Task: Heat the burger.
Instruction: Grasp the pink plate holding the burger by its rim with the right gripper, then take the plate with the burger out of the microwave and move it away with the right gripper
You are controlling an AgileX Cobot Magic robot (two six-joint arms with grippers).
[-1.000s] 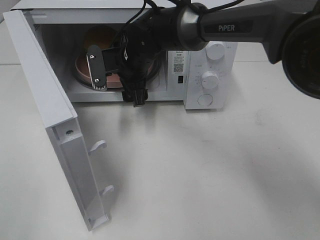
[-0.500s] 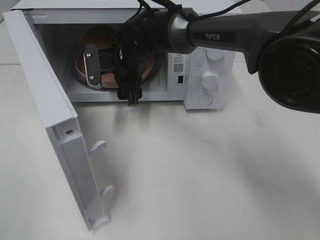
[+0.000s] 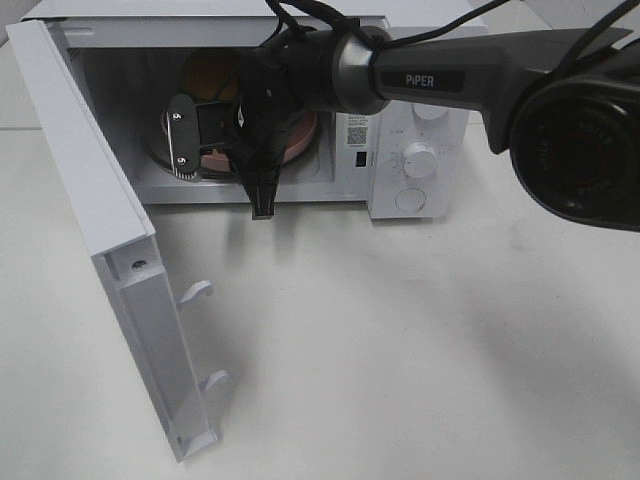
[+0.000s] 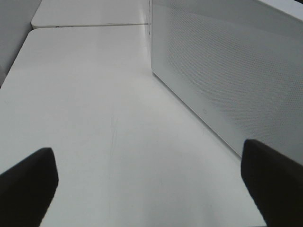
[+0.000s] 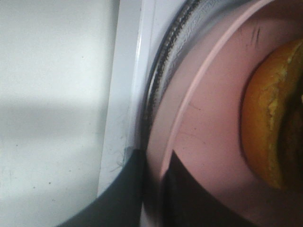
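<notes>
The white counter (image 3: 420, 340) carries a white microwave (image 3: 410, 130) whose door (image 3: 110, 250) stands swung wide to the left. Inside the cavity sits a glass turntable (image 5: 163, 71), and on it a round pink plate (image 5: 199, 132) that holds the burger (image 3: 208, 72), its golden bun showing at the back of the cavity, behind the right arm (image 3: 470, 70) that reaches in from the right. In the right wrist view the right claw (image 5: 154, 189) is pinched tight on the front rim of the plate, one finger above and one beneath, with the bun (image 5: 265, 123) just past the grip. The left claw (image 4: 147, 177) hangs with its fingers spread wide and empty over bare counter beside the microwave's perforated door. The plate seems already seated, so the risk lies in the withdrawal: if the right claw pulls back without letting go, the plate would drag forward off the turntable and the tall burger could topple. The open door also has yet to be shut, and a careless sweep could catch the arm.
</notes>
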